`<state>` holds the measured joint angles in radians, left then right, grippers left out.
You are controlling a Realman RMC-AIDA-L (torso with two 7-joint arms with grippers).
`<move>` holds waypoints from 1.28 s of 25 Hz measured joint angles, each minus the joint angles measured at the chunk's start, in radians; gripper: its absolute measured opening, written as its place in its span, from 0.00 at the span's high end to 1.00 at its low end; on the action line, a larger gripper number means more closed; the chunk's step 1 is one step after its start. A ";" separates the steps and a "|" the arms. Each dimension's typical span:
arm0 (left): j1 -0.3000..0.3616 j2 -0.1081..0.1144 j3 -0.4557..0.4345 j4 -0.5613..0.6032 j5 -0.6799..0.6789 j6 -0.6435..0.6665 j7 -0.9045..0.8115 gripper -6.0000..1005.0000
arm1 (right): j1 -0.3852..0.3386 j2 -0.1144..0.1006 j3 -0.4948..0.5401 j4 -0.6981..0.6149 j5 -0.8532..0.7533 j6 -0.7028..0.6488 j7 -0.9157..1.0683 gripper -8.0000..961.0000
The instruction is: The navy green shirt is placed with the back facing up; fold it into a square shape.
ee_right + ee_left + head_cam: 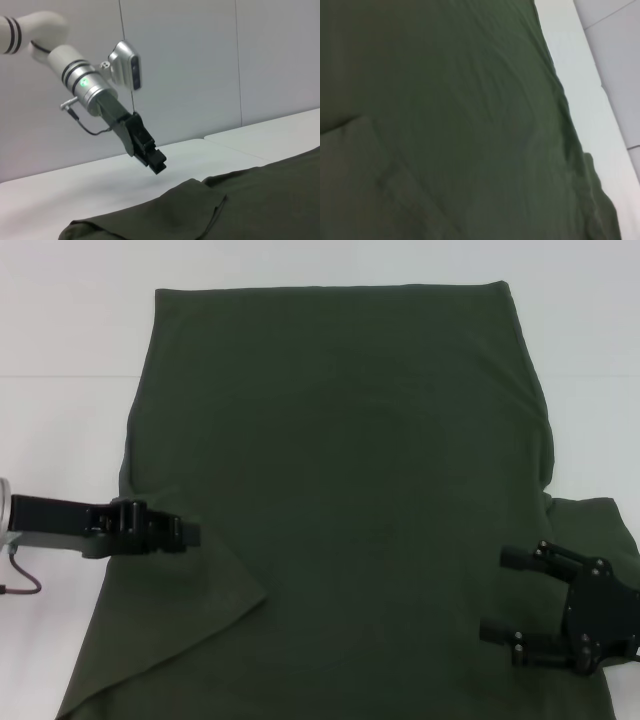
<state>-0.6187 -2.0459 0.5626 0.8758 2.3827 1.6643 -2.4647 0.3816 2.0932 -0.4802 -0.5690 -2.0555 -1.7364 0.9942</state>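
**Olive shirt spread flat, both end effectors over its sides**

Head view: the navy green shirt [340, 490] lies plain side up on the white bench [60, 330], its left sleeve folded inward. The left end effector [188, 534] sits over that sleeve, fingers pressed together. The right end effector [512, 592] is over the right edge, fingers spread apart, holding nothing.

Left wrist view: only shirt fabric and bench edge.

Right wrist view: the left end effector hangs above the cloth, not touching.
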 joint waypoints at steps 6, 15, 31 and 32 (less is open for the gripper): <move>0.035 0.036 -0.033 -0.119 -0.145 0.018 0.193 0.74 | 0.003 -0.001 0.000 0.000 0.000 0.004 0.000 0.02; 0.128 -0.022 -0.001 -0.134 -0.241 0.073 0.761 0.37 | -0.005 -0.001 0.000 0.003 0.000 0.025 0.002 0.02; 0.252 -0.053 -0.008 -0.101 -0.237 0.027 1.270 0.19 | -0.063 -0.023 0.068 -0.169 -0.054 0.014 0.504 0.02; 0.252 -0.052 -0.008 -0.097 -0.239 0.032 1.271 0.19 | -0.064 -0.026 0.068 -0.216 -0.085 0.009 0.610 0.02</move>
<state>-0.3665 -2.0983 0.5545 0.7783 2.1437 1.6968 -1.1940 0.3177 2.0669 -0.4119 -0.7850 -2.1407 -1.7272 1.6040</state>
